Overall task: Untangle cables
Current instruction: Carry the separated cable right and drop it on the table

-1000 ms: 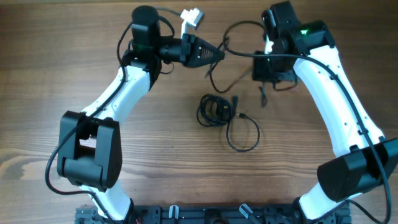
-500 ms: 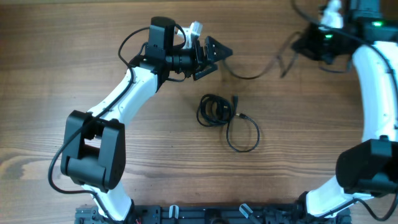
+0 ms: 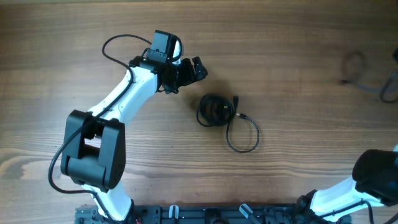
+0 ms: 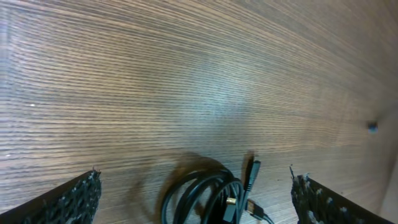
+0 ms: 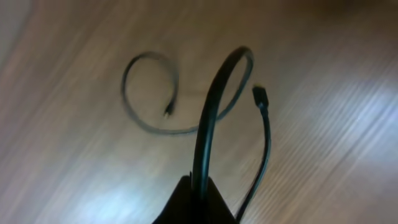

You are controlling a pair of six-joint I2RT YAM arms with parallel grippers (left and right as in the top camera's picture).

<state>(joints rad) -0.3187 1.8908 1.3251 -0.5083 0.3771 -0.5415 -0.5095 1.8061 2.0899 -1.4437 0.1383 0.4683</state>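
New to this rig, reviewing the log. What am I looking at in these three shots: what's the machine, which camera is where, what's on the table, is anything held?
It is two white robot arms at a wooden table, each ending in a two-finger gripper.

The top view looks straight down. The left gripper hangs just up and left of a small bundle of black cables, with one loose loop trailing from it. The right arm has swung mostly out of view at the right edge, where a blurred cable shows.

The left wrist view looks out between that arm's own fingers. They stand wide apart and hold nothing, with the bundle on the table beyond them.

The right wrist view is blurred. The right gripper looks pinched on a black cable, which curls away over the table.
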